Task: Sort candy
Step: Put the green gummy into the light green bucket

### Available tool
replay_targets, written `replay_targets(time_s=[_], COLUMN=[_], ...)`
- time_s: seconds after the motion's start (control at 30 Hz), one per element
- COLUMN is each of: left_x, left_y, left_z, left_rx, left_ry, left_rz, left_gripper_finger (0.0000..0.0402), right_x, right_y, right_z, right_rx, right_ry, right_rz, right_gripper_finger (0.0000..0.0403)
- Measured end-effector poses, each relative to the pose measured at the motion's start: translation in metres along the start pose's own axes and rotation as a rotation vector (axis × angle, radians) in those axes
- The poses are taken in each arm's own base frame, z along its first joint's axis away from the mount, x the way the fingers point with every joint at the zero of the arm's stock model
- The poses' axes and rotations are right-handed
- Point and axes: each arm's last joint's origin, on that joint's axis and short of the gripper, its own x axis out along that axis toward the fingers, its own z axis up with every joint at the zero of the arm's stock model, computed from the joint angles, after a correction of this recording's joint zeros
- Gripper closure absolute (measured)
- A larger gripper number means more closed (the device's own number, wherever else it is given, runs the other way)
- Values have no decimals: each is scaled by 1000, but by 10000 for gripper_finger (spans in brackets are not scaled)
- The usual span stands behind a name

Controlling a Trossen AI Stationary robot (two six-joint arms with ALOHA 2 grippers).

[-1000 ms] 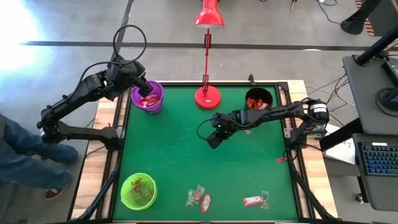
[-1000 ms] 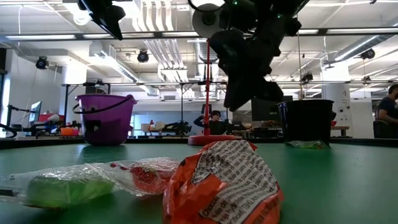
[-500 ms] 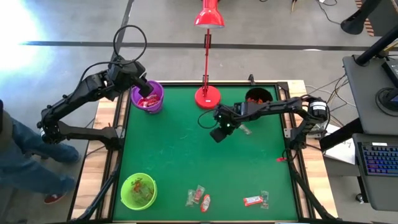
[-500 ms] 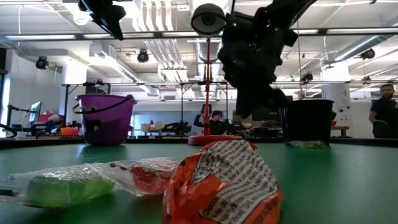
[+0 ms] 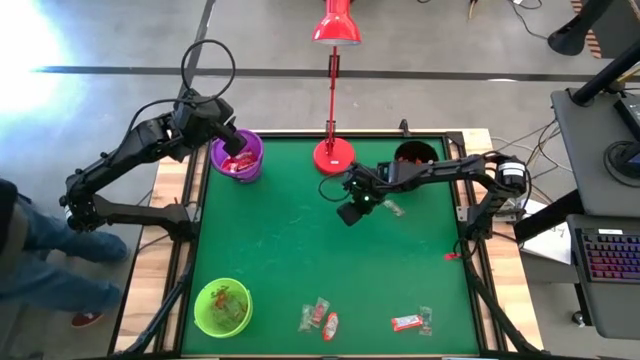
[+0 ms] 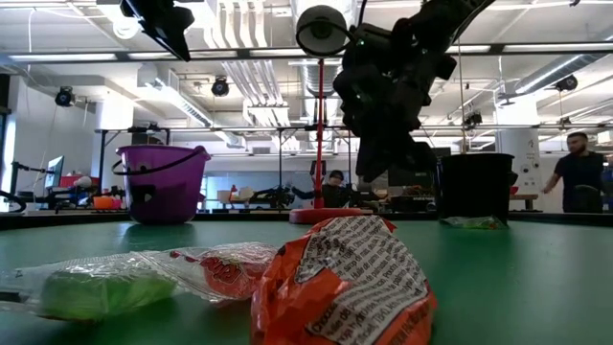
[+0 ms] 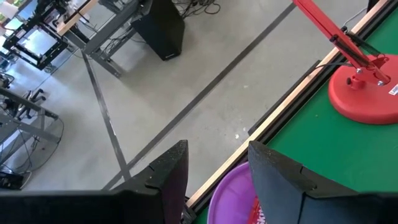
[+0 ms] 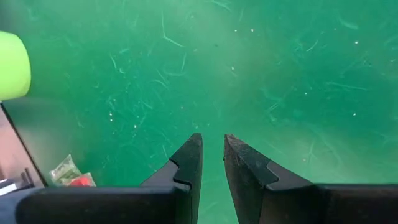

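Several wrapped candy pieces (image 5: 318, 317) lie near the mat's front edge, looming large in the low view as an orange wrapper (image 6: 345, 287). One more piece (image 5: 393, 208) lies by the black cup (image 5: 415, 158), which has candy in it. The purple bucket (image 5: 238, 158) at the far left also has red candy in it. My left gripper (image 7: 217, 158) hangs open above the bucket's rim (image 7: 227, 186), with nothing between its fingers. My right gripper (image 8: 211, 142) hovers over bare mat near the middle (image 5: 350, 213). It is tipped downward, with its fingers a narrow gap apart and nothing between them.
A red lamp base (image 5: 333, 155) stands at the far edge between bucket and black cup, its stem rising over the table. A green cup (image 5: 222, 306) holding candy sits at the near left corner. Bare green mat spreads through the middle. People stand in the room beyond.
My right gripper has swung a short way over the mat toward the far edge and the black cup, turning a little as it went. Its finger gap is unchanged. The candy has not moved.
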Motion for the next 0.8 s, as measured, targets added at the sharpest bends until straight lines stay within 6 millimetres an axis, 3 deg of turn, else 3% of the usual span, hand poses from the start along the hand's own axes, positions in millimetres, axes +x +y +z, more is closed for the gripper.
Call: replay_targets(time_s=[0.3, 0.8], left_x=[0, 0], left_y=[0, 0], left_z=[2, 3], left_rx=[-12, 7], left_ry=[-18, -30], left_rz=[1, 2], left_gripper_finger=[251, 251], right_x=[0, 5], right_y=[0, 0], right_z=[0, 1], right_rx=[111, 67], right_ry=[0, -88], right_rz=[6, -82], right_gripper_finger=[344, 344])
